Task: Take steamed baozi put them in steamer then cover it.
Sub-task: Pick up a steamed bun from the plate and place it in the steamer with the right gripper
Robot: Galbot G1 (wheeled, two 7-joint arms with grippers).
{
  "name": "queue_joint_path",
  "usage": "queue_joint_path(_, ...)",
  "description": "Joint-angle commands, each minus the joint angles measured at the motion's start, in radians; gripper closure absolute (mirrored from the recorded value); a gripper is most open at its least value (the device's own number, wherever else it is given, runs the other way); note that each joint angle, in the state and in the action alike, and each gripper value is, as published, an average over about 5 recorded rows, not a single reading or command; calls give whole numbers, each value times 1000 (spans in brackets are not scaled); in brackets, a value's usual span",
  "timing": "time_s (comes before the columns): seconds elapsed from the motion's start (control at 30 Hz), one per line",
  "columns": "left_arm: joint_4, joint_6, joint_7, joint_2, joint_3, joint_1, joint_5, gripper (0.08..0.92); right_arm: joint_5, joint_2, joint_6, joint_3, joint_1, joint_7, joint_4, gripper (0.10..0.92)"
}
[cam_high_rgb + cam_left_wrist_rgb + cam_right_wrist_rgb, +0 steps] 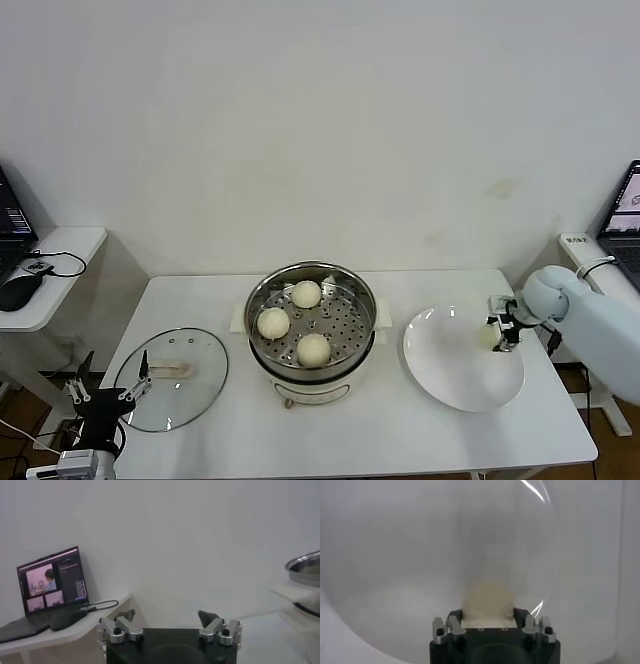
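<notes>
Head camera looks down; wrist cameras sit low, close

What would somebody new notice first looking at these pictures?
Probably the shiny steamer at the middle of the table, its lid off, with three baozi on the perforated tray. Next, the right gripper at the far right edge of the white plate, closed on the last baozi. The glass cover lies flat on the table's left, with the open left gripper beside it.

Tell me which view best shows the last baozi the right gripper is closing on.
The right wrist view: the baozi sits between the right gripper fingers. The head view shows it small on the plate; the left wrist view misses it.
</notes>
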Motion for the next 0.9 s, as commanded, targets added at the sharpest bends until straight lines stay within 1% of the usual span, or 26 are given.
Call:
queue_joint_path(0.03,-5,2,-1,2,8,-3,2,177,259,-127,-117,-231,335,-13,259,388)
queue_joint_path(0.2,-16,5,-1,2,16,-7,3,177,429,-108,-201,-451,632,14,388,382)
queue_joint_path(0.27,-19,5,-2,0,18,-10,5,177,498,-71,-239,-530,738,37,430,381)
queue_joint_path(0.4,-21,3,-3,-4,22,-11,11,177,623,39,-310,-605,836,100,461,377)
queue_joint_path(0.53,-27,2,-4,-7,22,-10,17,177,751,180,-381,-630,855,181,454,373)
queue_joint_path(0.6,-29,2,-4,-11,20,-11,20,177,792,227,-410,-631,840,217,447,372)
queue_joint_path(0.77,-33,-1,-5,-18,16,-6,24,177,843,312,-467,-633,758,299,422,372)
queue_joint_path(0.9,-30,-7,-6,-15,8,-4,22,177,848,366,-487,-651,717,329,394,372)
